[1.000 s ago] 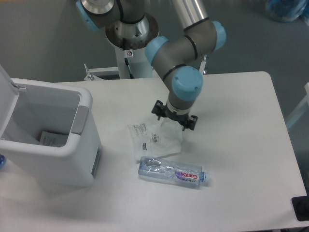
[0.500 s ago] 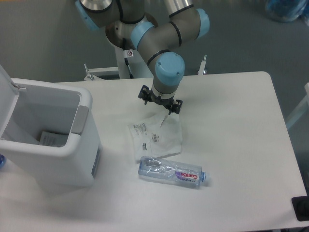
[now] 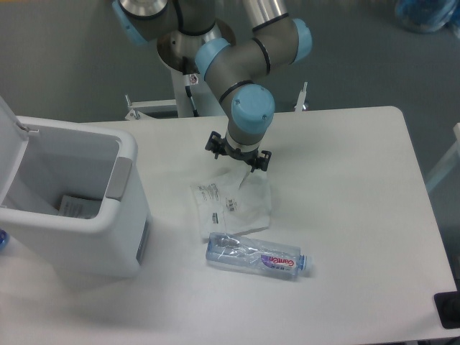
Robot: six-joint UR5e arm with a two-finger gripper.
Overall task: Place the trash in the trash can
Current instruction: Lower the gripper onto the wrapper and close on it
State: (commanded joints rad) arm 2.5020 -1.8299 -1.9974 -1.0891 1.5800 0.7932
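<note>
Your claw (image 3: pixel 238 152), fingers apart, hangs at frame centre over the upper edge of the thin clear plastic bag (image 3: pixel 231 206), which spreads toward the lower left.

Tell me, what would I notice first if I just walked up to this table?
Probably the big grey robot arm with blue caps, reaching down over the middle of the white table, its gripper just above a crinkly clear plastic bag. Next, the large white trash can on the left with its lid open. A plastic water bottle lies on its side in front of the bag.
</note>
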